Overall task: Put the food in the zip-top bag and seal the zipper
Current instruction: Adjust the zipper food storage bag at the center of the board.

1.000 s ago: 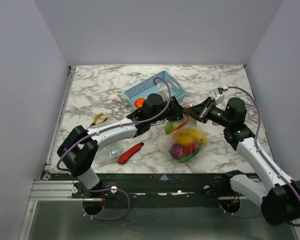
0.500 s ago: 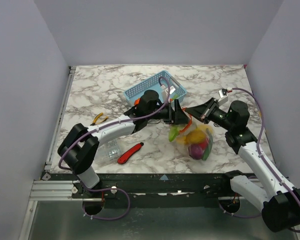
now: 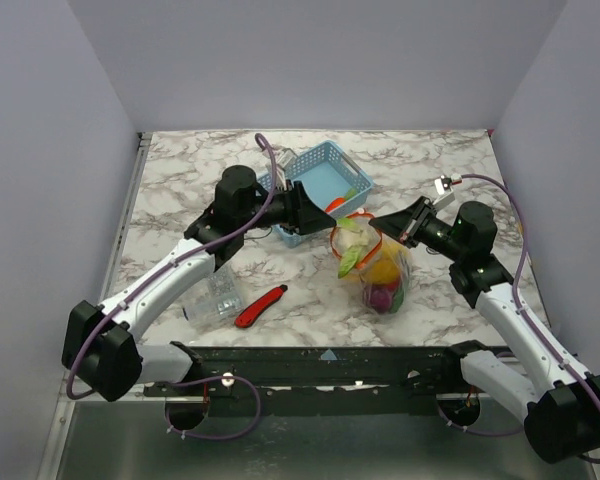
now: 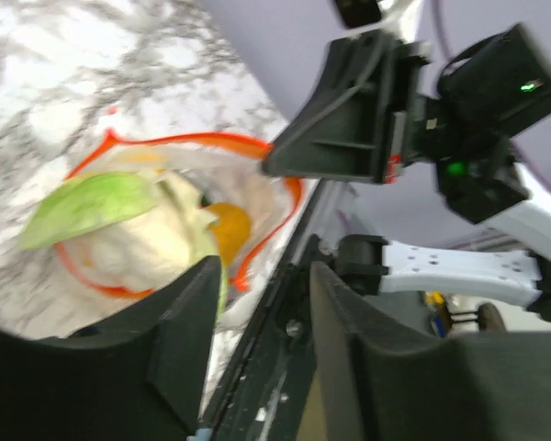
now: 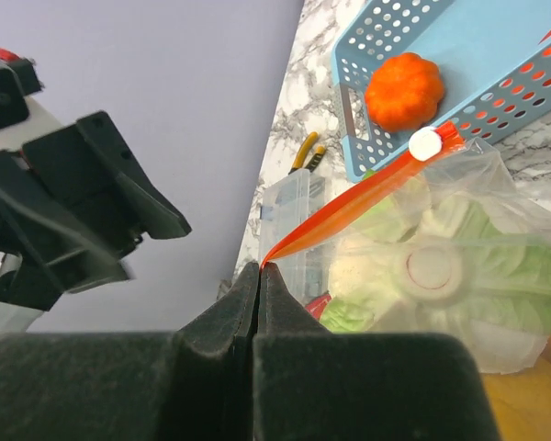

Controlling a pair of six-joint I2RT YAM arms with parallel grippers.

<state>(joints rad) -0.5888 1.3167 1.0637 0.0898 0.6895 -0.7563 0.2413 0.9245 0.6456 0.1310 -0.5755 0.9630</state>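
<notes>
The clear zip-top bag (image 3: 375,270) stands on the marble table, hanging from my right gripper (image 3: 380,222). That gripper (image 5: 260,268) is shut on one side of the orange-red zipper (image 5: 349,207). A white slider (image 5: 425,144) sits at the strip's far end. In the left wrist view the bag mouth (image 4: 275,197) forms an open loop. Inside lie a white-green cabbage (image 4: 138,230), yellow, orange and purple pieces. An orange pumpkin (image 5: 404,92) lies in the blue basket (image 3: 320,180). My left gripper (image 3: 310,210) is open and empty, left of the bag; its own view (image 4: 264,276) shows the same.
A red utility knife (image 3: 260,305) and a clear ridged box (image 3: 215,295) lie front left of the bag. Yellow-handled pliers (image 5: 303,152) lie beyond the box. The basket stands just behind the bag, close to both grippers.
My left gripper has let go of the bag's mouth and drawn back to the left, toward the basket. The bag now hangs more upright from my right gripper.
</notes>
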